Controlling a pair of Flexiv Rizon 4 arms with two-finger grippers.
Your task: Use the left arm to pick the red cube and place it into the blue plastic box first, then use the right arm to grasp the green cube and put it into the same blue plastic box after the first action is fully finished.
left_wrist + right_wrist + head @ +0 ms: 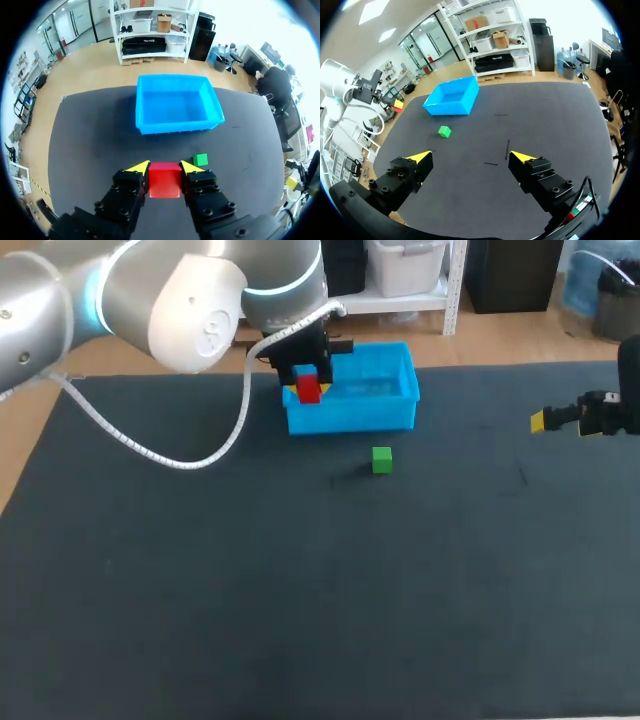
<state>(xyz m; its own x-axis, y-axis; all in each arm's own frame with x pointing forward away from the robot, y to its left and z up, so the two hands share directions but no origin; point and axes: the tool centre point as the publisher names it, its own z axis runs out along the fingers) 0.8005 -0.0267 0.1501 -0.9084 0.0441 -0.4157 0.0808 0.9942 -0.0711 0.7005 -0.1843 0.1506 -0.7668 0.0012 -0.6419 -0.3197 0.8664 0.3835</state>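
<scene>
Left gripper [165, 168] is pinching the red cube [164, 181]: both yellow tips press its two opposite sides, cube square between them and off the table; in the head view the same gripper [308, 383] hangs fingers-down with the red cube [309, 391] showing against the left end of the blue plastic box [350, 418]. From the left wrist the blue plastic box [175, 125] sits ahead of the fingers, opening up, nothing visible inside; can't tell whether the cube is over the opening or just short of the near wall.

Green cube [382, 460] sits on the dark table mat [300, 590], on the near side of the box, close to it but not touching; in the left wrist view the green cube [200, 159] is just beside and ahead of one yellow tip, lower than it, on the mat.

Right gripper [472, 157]: fingers spread wide, nothing between them, only mat below; green cube [444, 131] and blue box [451, 100] are both well ahead of it. Head view puts the right gripper [562, 418] at the table's right side, well apart from both cube and box.

Left arm [150, 290] comes in from the upper left; its white cable [200, 458] loops down over the mat beside the box. A few thin dark marks [508, 148] on the mat ahead of the right gripper.
</scene>
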